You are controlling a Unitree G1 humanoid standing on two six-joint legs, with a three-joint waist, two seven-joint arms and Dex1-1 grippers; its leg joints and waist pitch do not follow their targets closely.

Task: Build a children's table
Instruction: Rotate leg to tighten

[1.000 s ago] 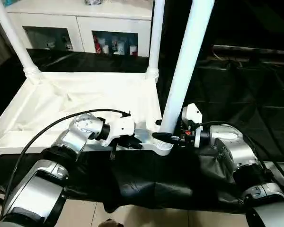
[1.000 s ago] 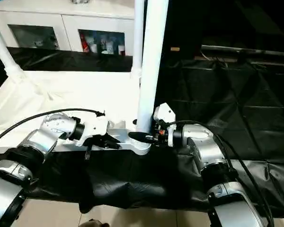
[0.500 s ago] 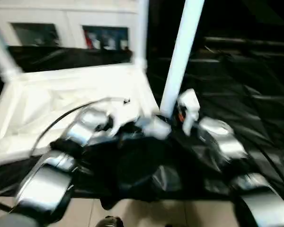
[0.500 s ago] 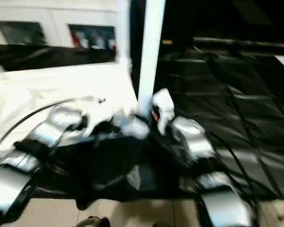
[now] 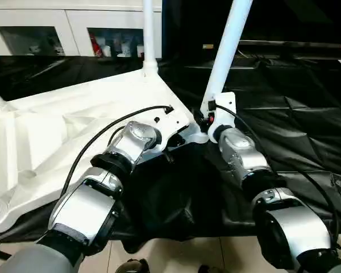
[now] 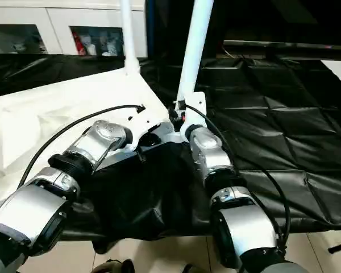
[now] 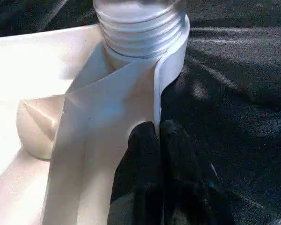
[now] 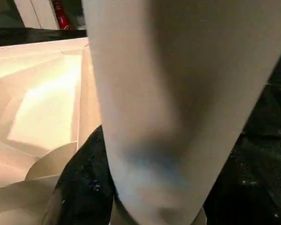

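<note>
Black cloth underlies ribbed tabletop; left hand pinches its rim, right hand apparently grips tapered leg.

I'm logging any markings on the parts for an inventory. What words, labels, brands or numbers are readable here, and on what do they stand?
None can be read.
Tabletop and the leg at the right end effector: plain white, no print seen.
Bottles behind the cabinet glass: labels too small and blurred to read.
Orange tag on the dark background: too small to read.
</note>
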